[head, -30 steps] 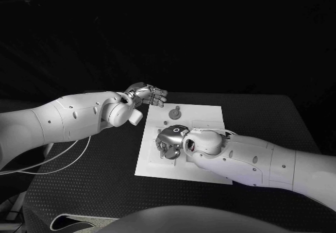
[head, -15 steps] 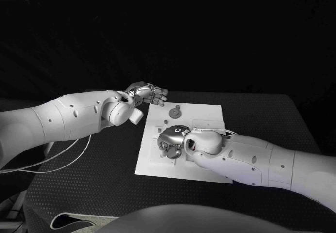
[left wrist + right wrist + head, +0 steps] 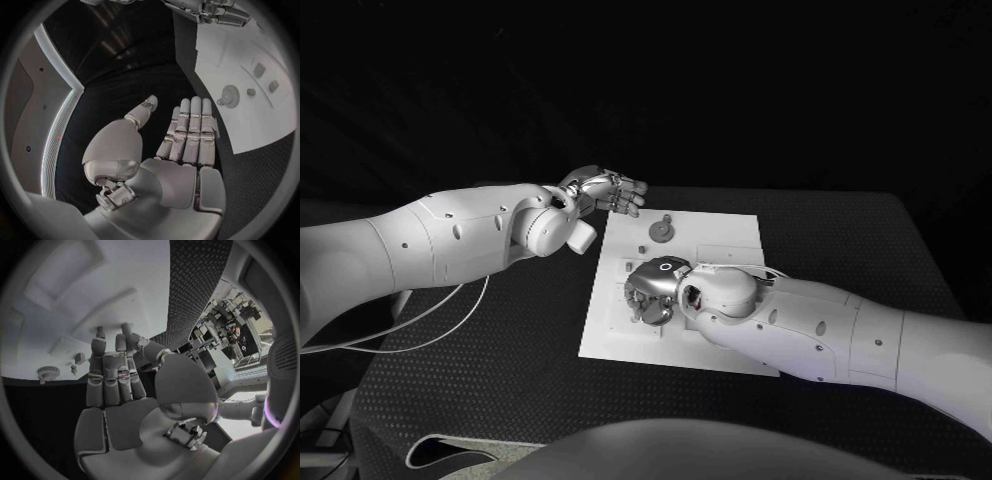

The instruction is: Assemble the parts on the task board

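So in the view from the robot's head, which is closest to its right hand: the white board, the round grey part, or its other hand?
1. Task board: the right hand hangs directly over it.
2. Round grey part: on the board's far end, beyond the right hand.
3. Left hand: farthest, past the board's far left corner, over the black table.

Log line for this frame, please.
left hand: open, off board | right hand: closed, over white board | round part: untouched
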You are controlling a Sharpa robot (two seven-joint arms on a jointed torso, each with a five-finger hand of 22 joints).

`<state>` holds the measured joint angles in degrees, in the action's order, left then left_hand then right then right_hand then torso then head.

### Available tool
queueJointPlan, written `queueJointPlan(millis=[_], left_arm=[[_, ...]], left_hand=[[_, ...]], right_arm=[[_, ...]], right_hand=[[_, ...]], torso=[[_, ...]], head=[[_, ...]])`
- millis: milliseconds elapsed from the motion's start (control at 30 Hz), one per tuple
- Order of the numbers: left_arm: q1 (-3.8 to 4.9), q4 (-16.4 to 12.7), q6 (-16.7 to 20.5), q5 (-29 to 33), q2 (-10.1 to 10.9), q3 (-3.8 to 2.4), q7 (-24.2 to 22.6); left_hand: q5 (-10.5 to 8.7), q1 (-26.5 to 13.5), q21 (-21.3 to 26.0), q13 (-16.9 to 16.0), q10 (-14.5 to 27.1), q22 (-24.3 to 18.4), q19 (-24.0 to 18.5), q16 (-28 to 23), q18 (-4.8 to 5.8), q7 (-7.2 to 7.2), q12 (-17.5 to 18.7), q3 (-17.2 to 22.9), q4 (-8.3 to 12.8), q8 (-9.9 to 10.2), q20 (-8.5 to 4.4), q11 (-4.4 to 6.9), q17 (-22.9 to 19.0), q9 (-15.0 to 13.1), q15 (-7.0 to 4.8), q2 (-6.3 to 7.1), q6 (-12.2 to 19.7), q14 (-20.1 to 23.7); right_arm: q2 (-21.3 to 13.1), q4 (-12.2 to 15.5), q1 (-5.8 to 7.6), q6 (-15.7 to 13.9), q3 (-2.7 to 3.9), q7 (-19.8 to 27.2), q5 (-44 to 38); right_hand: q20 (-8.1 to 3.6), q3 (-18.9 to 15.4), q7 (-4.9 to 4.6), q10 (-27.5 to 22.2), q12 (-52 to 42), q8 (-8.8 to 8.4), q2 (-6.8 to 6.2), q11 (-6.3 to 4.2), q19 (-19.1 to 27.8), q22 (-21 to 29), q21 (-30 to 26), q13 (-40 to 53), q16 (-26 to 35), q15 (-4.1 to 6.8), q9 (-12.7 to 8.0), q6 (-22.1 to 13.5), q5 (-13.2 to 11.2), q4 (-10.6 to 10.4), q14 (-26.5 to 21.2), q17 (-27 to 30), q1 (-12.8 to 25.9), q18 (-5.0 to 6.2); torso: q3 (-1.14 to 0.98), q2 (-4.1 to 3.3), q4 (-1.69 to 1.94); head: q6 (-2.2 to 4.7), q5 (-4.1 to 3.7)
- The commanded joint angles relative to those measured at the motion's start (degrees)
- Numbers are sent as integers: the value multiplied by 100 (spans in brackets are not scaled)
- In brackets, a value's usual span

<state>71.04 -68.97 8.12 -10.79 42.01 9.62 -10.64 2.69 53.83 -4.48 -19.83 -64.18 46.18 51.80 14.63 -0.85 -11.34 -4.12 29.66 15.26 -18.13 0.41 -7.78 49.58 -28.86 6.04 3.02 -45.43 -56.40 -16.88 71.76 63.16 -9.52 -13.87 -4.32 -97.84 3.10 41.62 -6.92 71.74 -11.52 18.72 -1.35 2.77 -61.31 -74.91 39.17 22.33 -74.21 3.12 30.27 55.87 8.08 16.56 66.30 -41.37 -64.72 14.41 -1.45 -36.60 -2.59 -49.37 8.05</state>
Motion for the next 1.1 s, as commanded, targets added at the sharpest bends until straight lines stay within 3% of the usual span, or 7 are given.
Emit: queueJointPlan(millis=[33,1100], left_arm=[[6,-3,-83,-11,-17,-5,-44],[6,-1,-100,-11,-20,-5,-28]], left_hand=[[17,-21,29,9,27,-6,1,-37,18,-7,-6,-25,2,-23,1,2,8,6,4,-33,16,-53],[17,-17,32,11,32,-11,1,-47,19,-9,-6,-32,0,-21,2,0,13,9,5,-35,20,-52]], right_arm=[[13,22,-29,78,-19,-6,-90],[76,47,-44,-119,-18,-10,-97]], right_hand=[[-6,39,6,24,-16,135,47,6,-7,-116,29,2,20,34,217,112,41,-11,-6,-8,-11,59],[-11,48,8,27,-15,134,50,2,-13,-116,33,21,22,39,230,114,42,-5,-5,-16,-10,59]], torso=[[-1,1,-2],[-2,0,-3]], head=[[-7,4],[-22,16]])
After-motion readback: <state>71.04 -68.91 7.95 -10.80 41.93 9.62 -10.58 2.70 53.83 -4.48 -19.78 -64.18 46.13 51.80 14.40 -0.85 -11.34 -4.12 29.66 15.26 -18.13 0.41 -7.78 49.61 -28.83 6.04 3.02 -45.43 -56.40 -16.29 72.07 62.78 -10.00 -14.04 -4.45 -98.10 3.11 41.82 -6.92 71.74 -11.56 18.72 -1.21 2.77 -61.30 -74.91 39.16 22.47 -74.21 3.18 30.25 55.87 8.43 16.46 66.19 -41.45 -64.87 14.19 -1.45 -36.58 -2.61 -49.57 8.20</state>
